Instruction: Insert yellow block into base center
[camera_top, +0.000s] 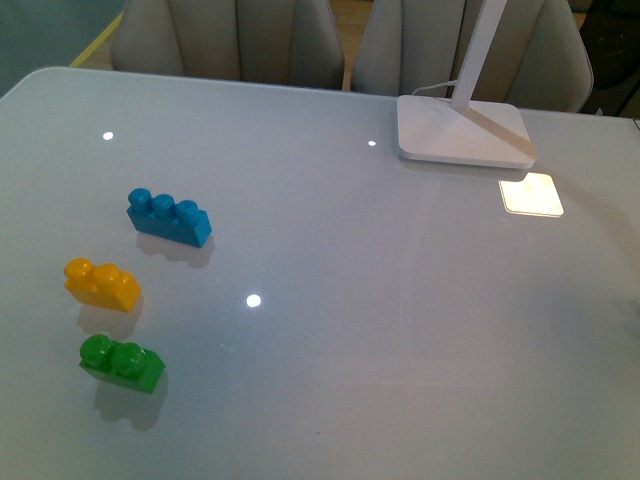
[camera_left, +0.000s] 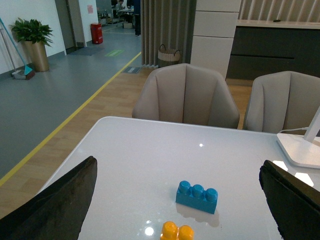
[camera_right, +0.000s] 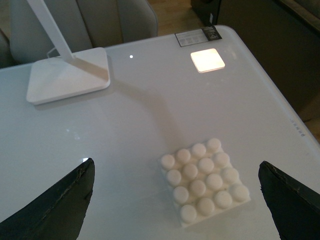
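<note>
The yellow block (camera_top: 102, 284) lies on the white table at the left in the front view, between a blue three-stud brick (camera_top: 169, 217) and a green two-stud brick (camera_top: 122, 364). It also shows in the left wrist view (camera_left: 177, 232), at the picture's edge between the wide-open fingers of my left gripper (camera_left: 177, 220), with the blue brick (camera_left: 197, 197) beyond it. The base (camera_right: 205, 180), a white studded plate, shows only in the right wrist view, between the open fingers of my right gripper (camera_right: 175, 210). Neither gripper shows in the front view.
A white lamp foot (camera_top: 462, 131) with a slanted stem stands at the table's back right, with a bright square light patch (camera_top: 531, 194) next to it. Grey chairs (camera_top: 240, 40) stand behind the far edge. The table edge (camera_right: 280, 107) runs close to the base.
</note>
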